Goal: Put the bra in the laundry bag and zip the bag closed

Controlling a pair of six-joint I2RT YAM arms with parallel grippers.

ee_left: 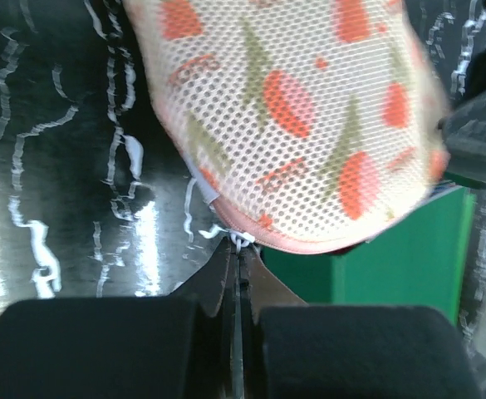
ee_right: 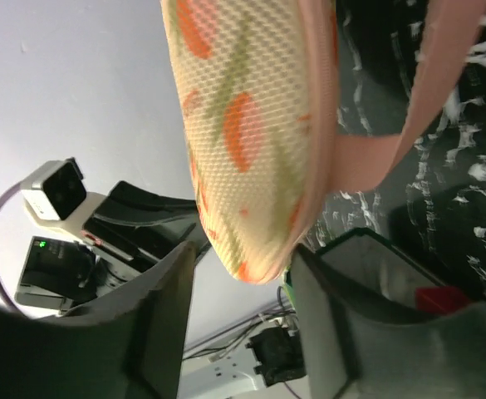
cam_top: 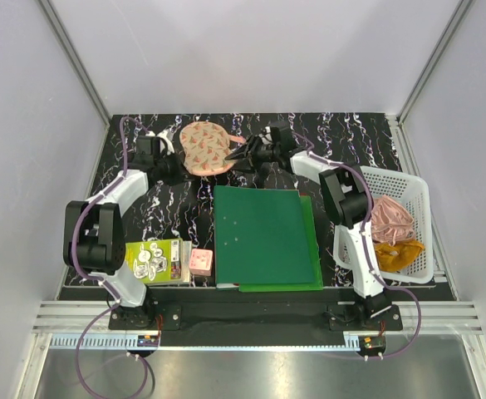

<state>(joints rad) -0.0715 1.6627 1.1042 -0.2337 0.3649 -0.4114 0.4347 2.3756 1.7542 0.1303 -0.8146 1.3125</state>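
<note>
The laundry bag (cam_top: 205,148), peach-pink mesh with red watermelon slices, lies at the back middle of the table and looks closed. My left gripper (cam_top: 179,169) is at its near left edge. In the left wrist view, this gripper (ee_left: 240,249) is shut on the small white zip pull (ee_left: 241,239) at the bag's pink seam (ee_left: 309,245). My right gripper (cam_top: 236,154) is at the bag's right end. In the right wrist view, it (ee_right: 243,253) is open with the bag's end (ee_right: 243,125) between its fingers. The pink loop (ee_right: 417,108) hangs beside it. The bra is not in view.
Two green folders (cam_top: 263,237) lie in the middle of the table. A white plastic basket (cam_top: 421,187) at the right holds a pink cloth (cam_top: 390,218) and a mustard-orange cloth (cam_top: 396,253). A green booklet (cam_top: 153,261) and a small pink box (cam_top: 201,263) sit at the near left.
</note>
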